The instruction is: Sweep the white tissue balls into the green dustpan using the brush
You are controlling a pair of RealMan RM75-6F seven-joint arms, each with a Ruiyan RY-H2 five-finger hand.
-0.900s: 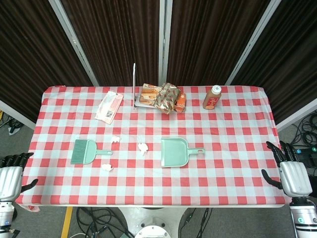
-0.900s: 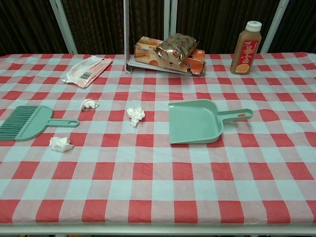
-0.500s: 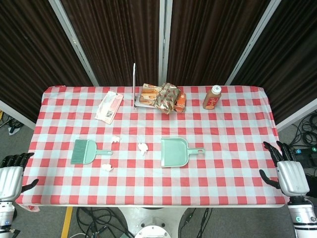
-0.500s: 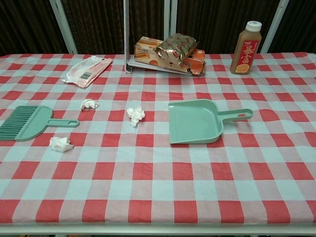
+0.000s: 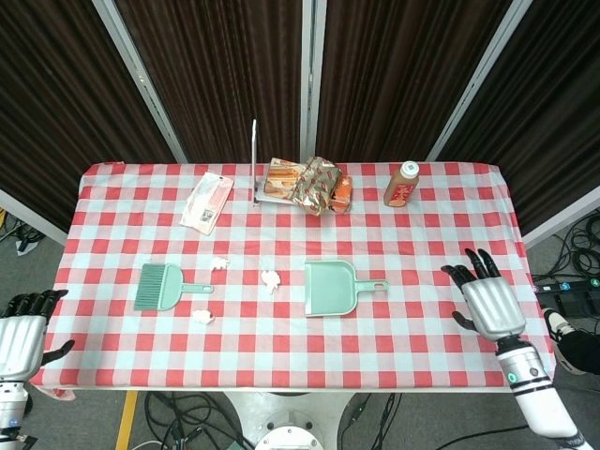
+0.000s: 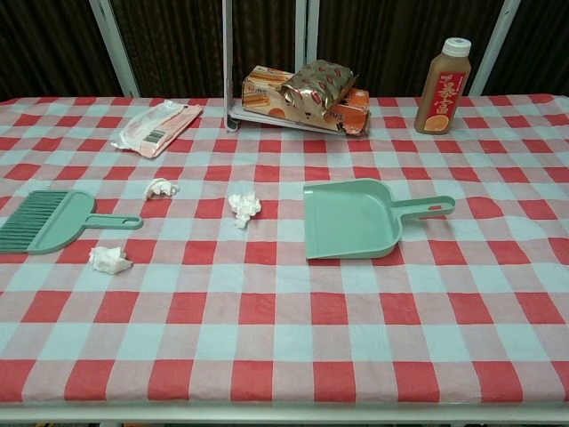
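Observation:
The green dustpan [image 5: 330, 287] [image 6: 350, 218] lies mid-table, its handle pointing right. A green brush [image 5: 160, 287] [image 6: 50, 221] lies on the left, handle toward the centre. Three white tissue balls lie between them: one [image 5: 271, 279] [image 6: 244, 207] left of the dustpan, one [image 5: 219, 263] [image 6: 161, 188] beyond the brush handle, one [image 5: 202, 316] [image 6: 109, 260] in front of it. My right hand [image 5: 486, 301] hovers open over the table's right side, well right of the dustpan handle. My left hand [image 5: 21, 333] is open, off the table's left edge. Neither hand shows in the chest view.
Along the far side stand a brown drink bottle [image 5: 401, 184] [image 6: 442, 86], a pile of snack packs [image 5: 307, 184] [image 6: 306, 96] by a thin metal stand [image 5: 254, 161], and a white-pink packet [image 5: 207, 201] [image 6: 156, 127]. The red-checked cloth [image 5: 412, 253] covers the whole table.
My right hand has moved in from beyond the right edge to above the table, leftward toward the dustpan handle. The left hand and all objects have stayed put.

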